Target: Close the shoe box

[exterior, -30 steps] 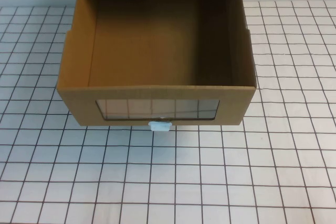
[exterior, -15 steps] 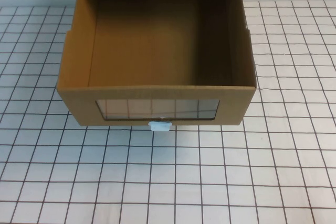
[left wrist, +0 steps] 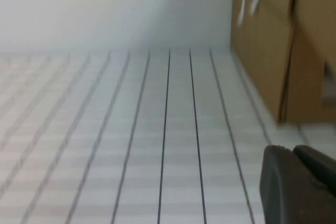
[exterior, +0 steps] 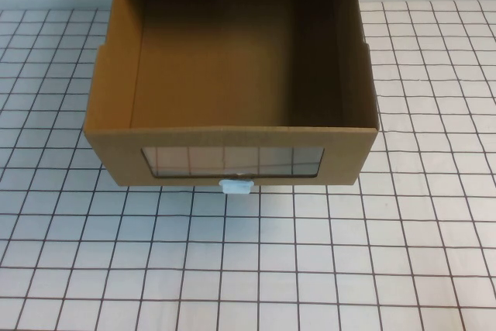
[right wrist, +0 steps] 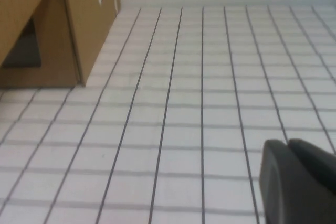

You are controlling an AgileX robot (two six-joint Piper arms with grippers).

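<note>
The shoe box (exterior: 231, 83) sits on the table (exterior: 403, 253), drawer pulled out, empty. My right gripper (right wrist: 296, 182) hangs pressed together beside it; my left gripper (left wrist: 296, 184) looks closed, though I cannot tell. An off-centre push might skew and jam the drawer.

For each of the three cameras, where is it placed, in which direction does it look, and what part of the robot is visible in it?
High view: raised on the robot's side, looking down at the open shoe box on the gridded table; no arm shows.
Left wrist view: low over the table, left of the box; the left end effector shows at the edge.
Right wrist view: low, right of the box; the shut right end effector shows.
All three share the box and table.
</note>
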